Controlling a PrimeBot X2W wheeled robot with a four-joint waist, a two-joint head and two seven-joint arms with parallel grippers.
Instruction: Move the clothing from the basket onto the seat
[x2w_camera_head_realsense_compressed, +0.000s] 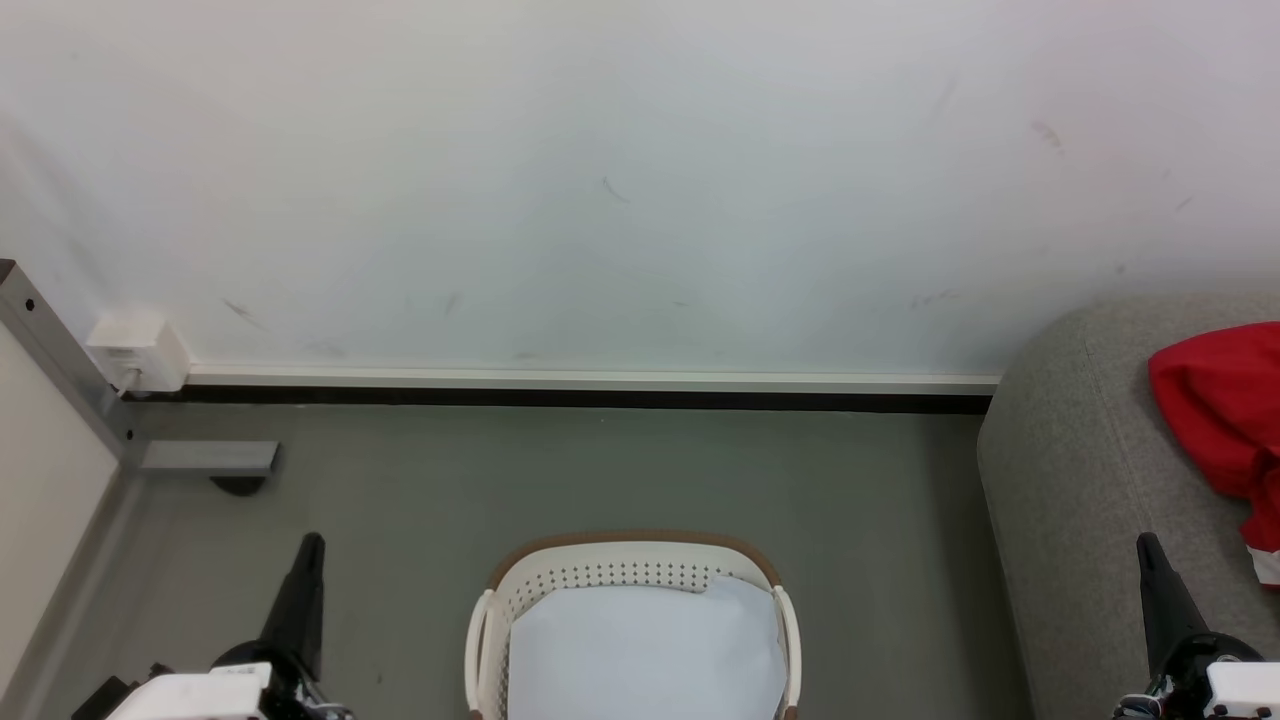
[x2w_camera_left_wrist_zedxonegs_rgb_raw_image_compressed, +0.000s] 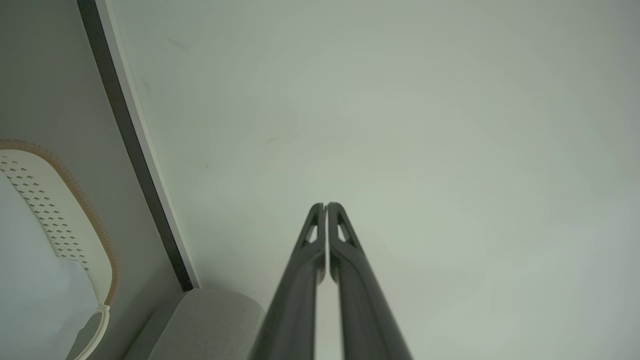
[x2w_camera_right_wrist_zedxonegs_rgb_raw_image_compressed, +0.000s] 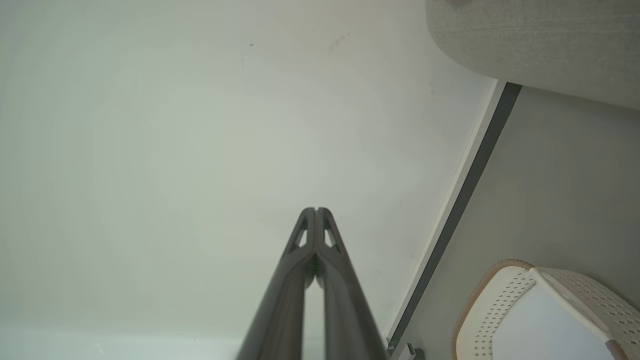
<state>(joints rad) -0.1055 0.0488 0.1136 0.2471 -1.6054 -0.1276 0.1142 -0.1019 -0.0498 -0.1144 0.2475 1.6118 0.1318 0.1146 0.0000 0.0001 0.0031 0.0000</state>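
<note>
**A:** Where is the red clothing (x2w_camera_head_realsense_compressed: 1215, 410) now?

**B:** It's bunched on the grey seat (x2w_camera_head_realsense_compressed: 1070, 480), at the right edge of the head view. Part of it runs out of frame, and there's a bit of white trim at its lower end. Neither pincer touches it.

**A:** And the basket (x2w_camera_head_realsense_compressed: 620, 575)?

**B:** It's on the floor (x2w_camera_head_realsense_compressed: 600, 470) to the left of the seat, with a gap between them. Inside I see a plain white sheet (x2w_camera_head_realsense_compressed: 645, 650) lying flat and no red at all. The basket's near end is cut off by the bottom of the frame, so I can't vouch for that part.

**A:** So the job is done?

**B:** I'd judge it finished, or very nearly. All the red I can see sits on the seat, and the sheet isn't part of the load. At most, what's left is a check of the basket's hidden near end.

**A:** The arms?

**B:** The left pincer (x2w_camera_left_wrist_zedxonegs_rgb_raw_image_compressed: 326, 206) is pressed together with its tips meeting. It holds nothing and points at the pale wall (x2w_camera_head_realsense_compressed: 600, 200). The right pincer (x2w_camera_right_wrist_zedxonegs_rgb_raw_image_compressed: 316, 210) is likewise closed tight and empty. In the head view they sit low, one on either side of the basket.
</note>
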